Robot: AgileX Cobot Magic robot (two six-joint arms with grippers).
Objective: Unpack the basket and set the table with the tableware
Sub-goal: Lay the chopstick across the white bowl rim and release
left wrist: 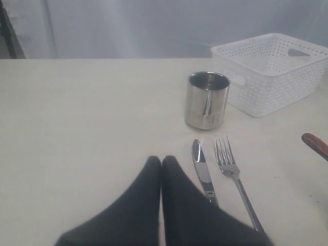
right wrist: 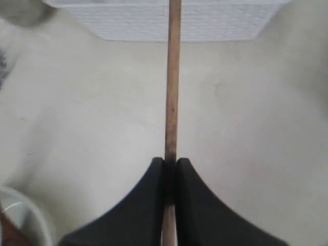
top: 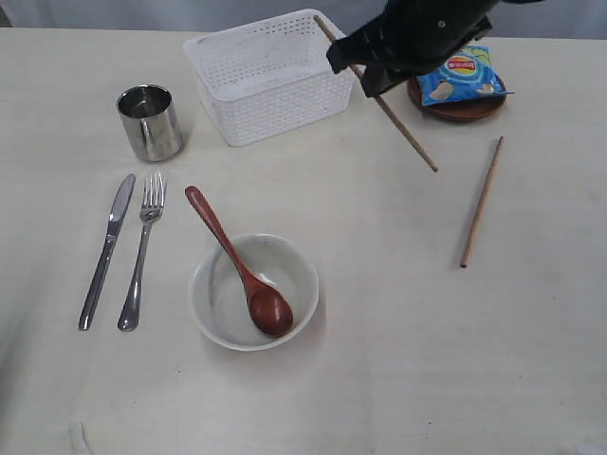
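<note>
Black right hand (right wrist: 170, 162) pinches a chopstick (right wrist: 173, 77) tilted above the table (top: 379, 370).

Only furniture was the table (top: 408, 379): pale cream, matte, faint wood grain. Behind its far edge ran a plain grey-white backdrop (left wrist: 128, 28); curtain or wall, couldn't tell. A dark upright (left wrist: 7, 31) stood at the frame edge in the left wrist view. Light was soft and even, shadows faint.
</note>
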